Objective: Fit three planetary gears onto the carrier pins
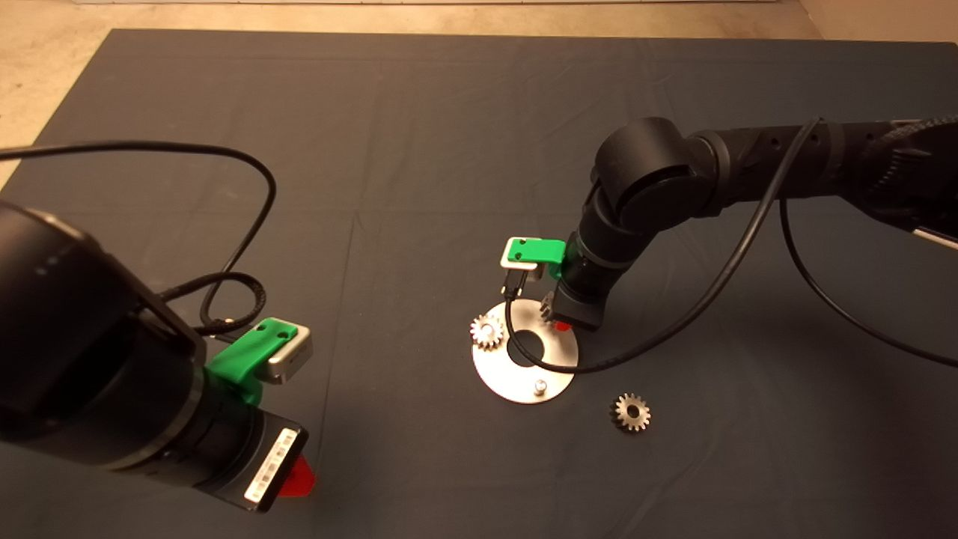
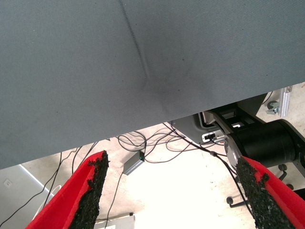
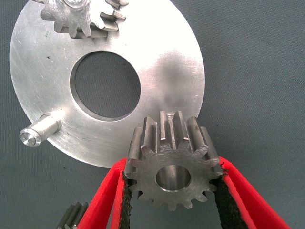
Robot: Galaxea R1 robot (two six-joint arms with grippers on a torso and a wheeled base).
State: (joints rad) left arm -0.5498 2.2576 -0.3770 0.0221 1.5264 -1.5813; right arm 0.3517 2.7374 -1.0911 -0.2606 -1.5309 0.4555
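The round silver carrier disc [image 1: 555, 352] lies mid-mat. One planetary gear [image 1: 486, 332] sits on its left pin. A second pin [image 1: 538, 386] stands bare at the disc's near edge; the third pin is hidden by the gripper. My right gripper [image 1: 557, 318] is over the disc's far right edge, shut on a second gear [image 3: 162, 138], which it holds above the disc [image 3: 157, 71]. In the right wrist view the bare pin [image 3: 38, 131] and the mounted gear [image 3: 78, 16] show. The third gear [image 1: 630, 412] lies loose on the mat. My left gripper [image 1: 296, 479] is parked at the lower left, open.
A black cable [image 1: 673, 329] from the right arm loops over the disc and the mat. The left wrist view looks past the mat's edge [image 2: 143, 133] at floor cables and a robot base [image 2: 267, 143]. The loose gear's teeth show in the right wrist view [image 3: 71, 219].
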